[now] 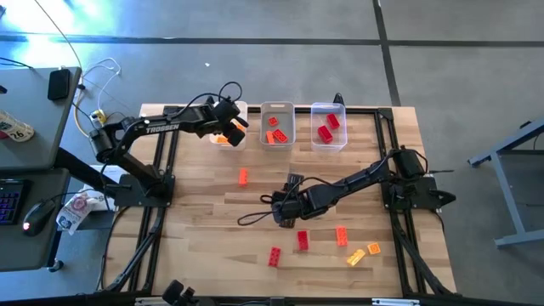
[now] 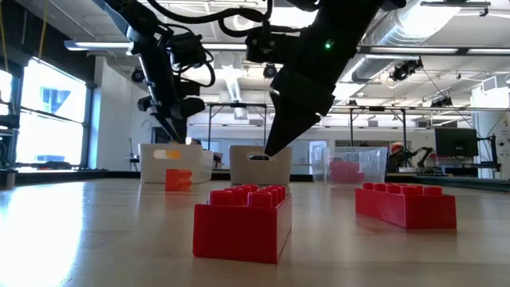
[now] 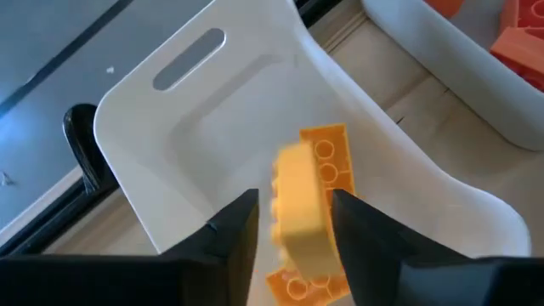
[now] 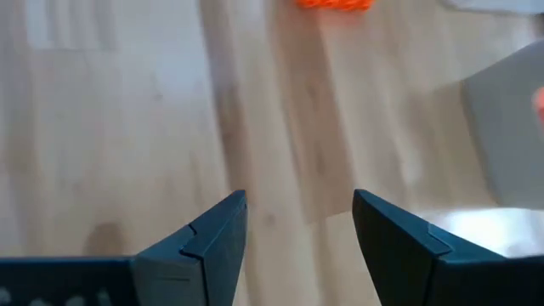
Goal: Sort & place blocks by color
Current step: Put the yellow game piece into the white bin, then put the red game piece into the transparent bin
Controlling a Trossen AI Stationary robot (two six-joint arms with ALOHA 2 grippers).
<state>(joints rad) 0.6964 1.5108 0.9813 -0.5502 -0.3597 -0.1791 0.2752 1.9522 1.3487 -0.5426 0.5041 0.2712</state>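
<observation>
A yellow-orange brick, seemingly released, was seen between the left gripper's parted fingers over the white bin; right gripper's fingers were spread above the worktop.

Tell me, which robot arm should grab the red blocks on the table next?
Probably the right. The right gripper is open and empty, close to the red blocks. The left gripper is far off over the white bin, with a yellow block between its fingers.

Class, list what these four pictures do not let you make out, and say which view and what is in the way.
- White bin contents, high view: hidden by the left gripper.
- Yellow block, left wrist view: blurred; whether gripped or falling is unclear.
- Clear bin contents, low view: only a red haze through its wall.
- Orange block, right wrist view: cut off by the edge.
</observation>
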